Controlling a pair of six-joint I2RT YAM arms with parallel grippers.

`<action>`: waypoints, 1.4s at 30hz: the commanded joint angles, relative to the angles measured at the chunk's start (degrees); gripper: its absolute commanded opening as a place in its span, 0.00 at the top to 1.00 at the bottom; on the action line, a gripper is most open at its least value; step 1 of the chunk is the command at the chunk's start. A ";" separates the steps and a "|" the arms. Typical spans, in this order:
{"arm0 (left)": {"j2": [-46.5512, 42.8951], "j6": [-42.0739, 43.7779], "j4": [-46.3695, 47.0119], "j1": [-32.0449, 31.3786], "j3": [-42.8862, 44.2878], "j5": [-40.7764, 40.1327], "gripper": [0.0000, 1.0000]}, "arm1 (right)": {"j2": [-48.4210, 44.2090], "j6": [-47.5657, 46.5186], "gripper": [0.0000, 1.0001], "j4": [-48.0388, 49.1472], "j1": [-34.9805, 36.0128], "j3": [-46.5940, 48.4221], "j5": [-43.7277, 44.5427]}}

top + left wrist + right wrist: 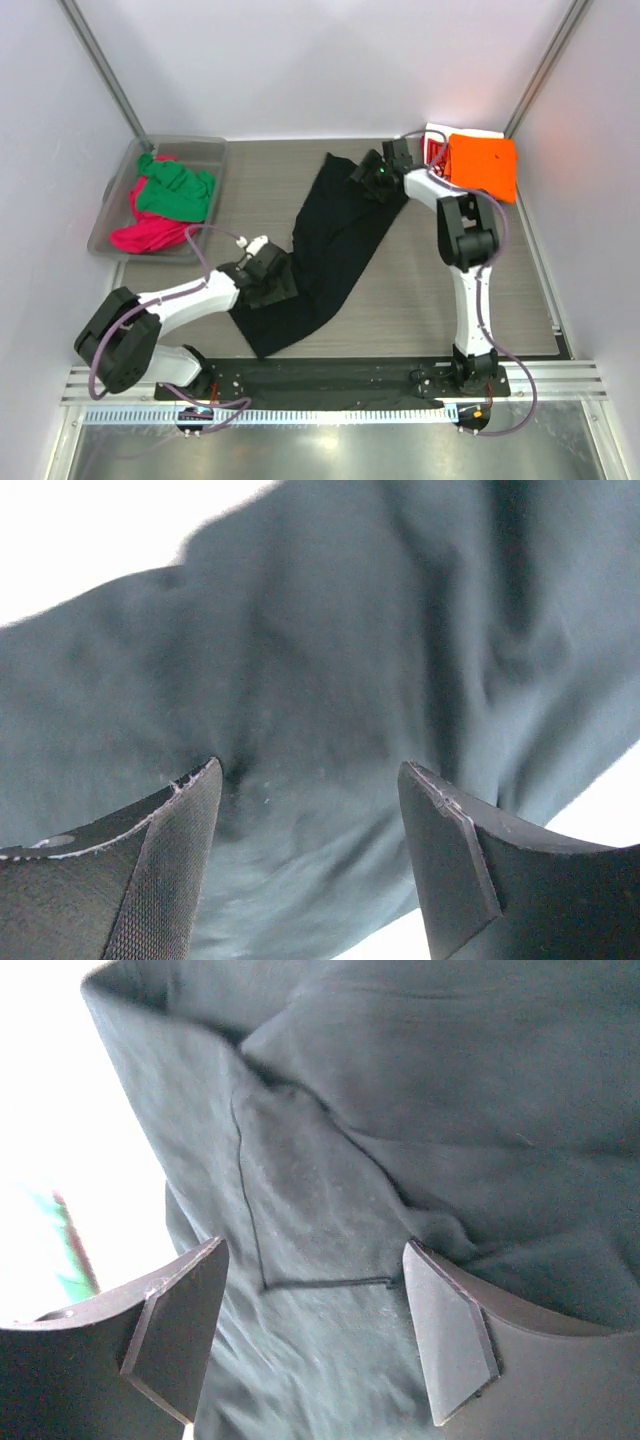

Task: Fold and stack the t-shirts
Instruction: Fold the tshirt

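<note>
A black t-shirt [330, 240] lies on the table as a long, narrow strip running from near left to far right. My left gripper [268, 280] is down at its near left edge. In the left wrist view, this gripper [310, 770] is open, its pads wide apart over wrinkled black cloth [330, 680]. My right gripper [375, 175] is at the strip's far end. In the right wrist view, that gripper [315, 1250] is also open above a stitched square patch on the cloth [320, 1210]. Neither gripper pinches the fabric.
An orange tee [485, 165] lies folded at the far right on a red-and-white printed one [435, 148]. A clear plastic bin [195, 148] at the far left holds a green tee [175, 190] and a magenta tee [150, 236]. Walls close in both sides.
</note>
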 commanded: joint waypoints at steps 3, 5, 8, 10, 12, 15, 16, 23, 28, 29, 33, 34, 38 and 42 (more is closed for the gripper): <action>4.48 -24.49 12.56 -14.48 -6.74 20.00 0.27 | 20.65 0.08 0.23 -8.05 0.53 22.42 -2.31; 6.25 -27.40 17.25 -21.25 -2.71 21.76 0.26 | 25.34 1.13 0.23 -10.06 0.53 33.90 -2.49; 8.10 -27.76 15.67 -25.83 2.93 22.56 0.26 | 32.82 3.24 0.23 -11.30 0.53 45.44 -2.32; 4.87 -27.07 9.65 -26.54 5.03 19.14 0.26 | 34.49 4.03 0.23 -11.04 0.53 47.85 -0.31; 1.44 -26.37 4.36 -26.72 5.48 14.67 0.25 | 34.33 4.56 0.23 -9.82 0.44 47.95 1.02; -4.98 -24.70 -1.01 -26.81 7.76 10.36 0.25 | 32.75 4.21 0.23 -7.44 0.35 46.10 1.38; -6.04 -22.78 -5.04 -26.81 10.21 7.99 0.25 | 32.40 3.86 0.22 -7.09 0.35 46.01 0.59; -11.40 -14.86 -19.84 -26.90 18.22 -4.40 0.22 | 24.76 2.63 0.13 -3.66 0.18 45.57 -4.86; -14.22 -10.72 -23.62 -26.90 20.95 -10.57 0.19 | 11.50 0.70 0.06 -3.57 -1.23 40.24 -5.92; -14.75 -10.28 -24.58 -26.81 21.30 -11.80 0.18 | 8.34 0.26 0.06 -3.57 -1.58 38.04 -6.01; -17.21 -8.61 -27.14 -25.76 20.61 -15.58 0.14 | -8.70 -4.21 0.03 -5.41 -2.29 21.71 -3.38; -18.26 -8.52 -27.14 -25.32 19.65 -15.59 0.14 | -16.83 -4.92 0.03 -7.25 -2.20 13.31 -1.02; -21.34 -8.78 -25.12 -24.08 15.78 -14.89 0.17 | -35.47 -8.08 0.03 -14.02 -0.71 -7.73 6.45; -23.28 -8.87 -18.29 -23.38 10.77 -11.46 0.21 | -51.69 -7.58 0.06 -20.17 3.42 -27.16 11.48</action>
